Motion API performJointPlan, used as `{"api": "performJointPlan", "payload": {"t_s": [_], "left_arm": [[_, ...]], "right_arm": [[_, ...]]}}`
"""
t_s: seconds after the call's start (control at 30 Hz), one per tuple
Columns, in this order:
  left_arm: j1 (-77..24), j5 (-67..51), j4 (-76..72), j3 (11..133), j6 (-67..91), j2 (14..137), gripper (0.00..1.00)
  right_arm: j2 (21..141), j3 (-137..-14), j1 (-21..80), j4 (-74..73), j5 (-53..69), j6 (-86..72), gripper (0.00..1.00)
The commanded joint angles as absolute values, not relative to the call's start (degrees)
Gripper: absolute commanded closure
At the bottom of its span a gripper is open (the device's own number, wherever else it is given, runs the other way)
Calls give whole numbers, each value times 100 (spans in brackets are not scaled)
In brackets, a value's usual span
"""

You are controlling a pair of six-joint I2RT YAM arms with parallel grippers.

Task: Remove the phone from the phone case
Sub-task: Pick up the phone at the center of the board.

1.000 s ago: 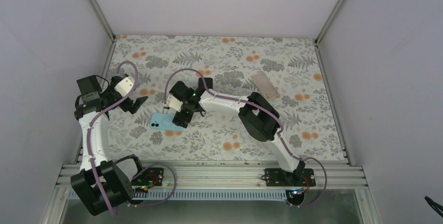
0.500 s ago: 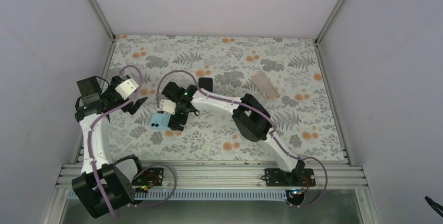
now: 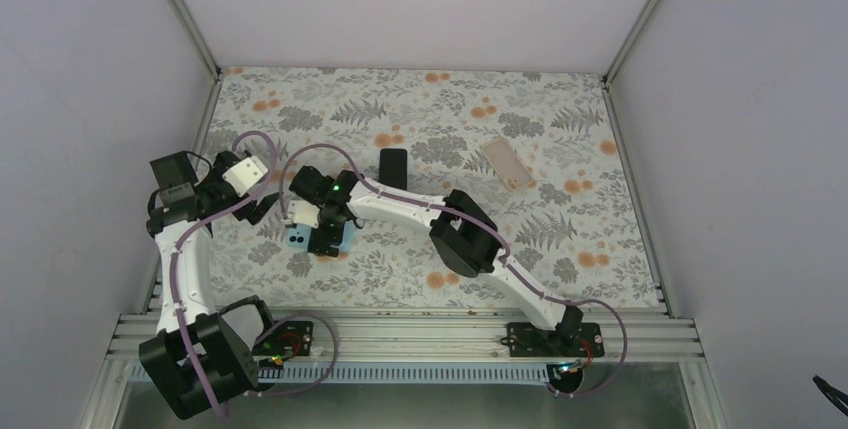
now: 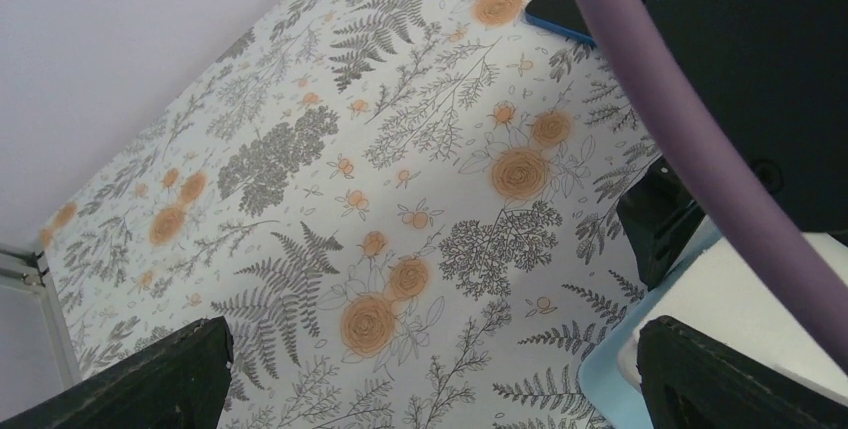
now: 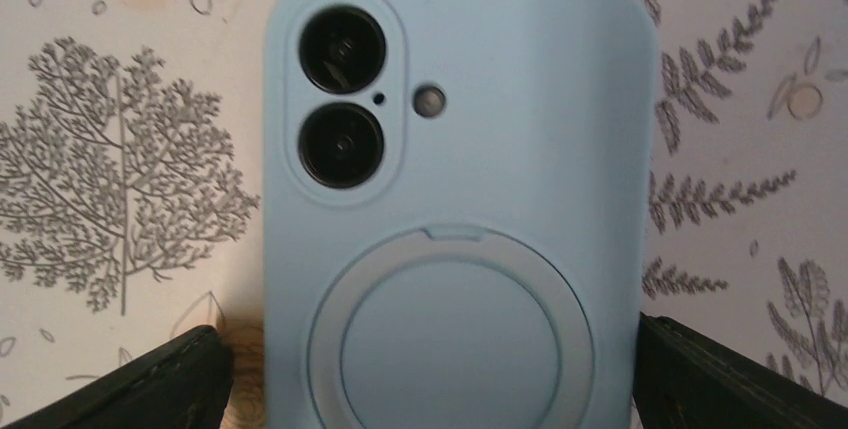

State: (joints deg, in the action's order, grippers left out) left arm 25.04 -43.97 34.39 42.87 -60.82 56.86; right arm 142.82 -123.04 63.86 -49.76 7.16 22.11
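Note:
The phone (image 3: 297, 239) lies flat on the floral table, light-blue back up. The right wrist view shows its two camera lenses and a round ring (image 5: 455, 199). My right gripper (image 3: 320, 239) is directly over it. Its jaws are open and straddle the phone's sides (image 5: 430, 379): the right finger is against the edge and a strip of table shows at the left finger. My left gripper (image 3: 262, 199) is open and empty just left of the phone (image 4: 435, 369). The phone's corner (image 4: 610, 374) shows by its right finger. The phone case (image 3: 508, 165), a translucent beige shell, lies at the back right, apart from both grippers.
A black phone with a darker blue rim (image 3: 393, 163) lies behind the right arm and also shows in the left wrist view (image 4: 560, 11). The right arm's purple cable (image 4: 690, 149) crosses close in front of the left wrist camera. Walls enclose the table on three sides.
My right gripper has moved left, and the light-blue phone has stayed in place. The left gripper has shifted slightly toward it.

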Motion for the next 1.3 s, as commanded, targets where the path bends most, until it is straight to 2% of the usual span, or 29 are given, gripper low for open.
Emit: {"api": "performJointPlan", "payload": {"t_s": [0.0,0.2,0.3,0.43,0.67,0.97,1.27], "left_arm": [[2560,-4517,3348,4191,-6268,5553,0],[2608,-4501,3377,4046,-6402,5517,0],[2640,-4504,3437,4013,-6507,5520,0],[2711,-4534,3417,4016,-6546,5497,0],[3006,-5019,3696,4029,-7237,5404,0],[3311,-5991,3793,3960,-8768,4996,0],[3305,-6980,5012,4139,-10952,5461,0]], "right_arm": [[14752,-12392,6549,-5178,593,2442,0],[14934,-12397,6557,-5233,598,2505,2],[14954,-12289,6561,-5238,587,2542,8],[14900,-12127,6540,-5063,526,2517,29],[14335,-11873,6375,-4609,831,2369,43],[13257,-11722,5696,-4607,2484,2042,45],[13137,-12003,5250,-5000,3464,2010,44]]}}
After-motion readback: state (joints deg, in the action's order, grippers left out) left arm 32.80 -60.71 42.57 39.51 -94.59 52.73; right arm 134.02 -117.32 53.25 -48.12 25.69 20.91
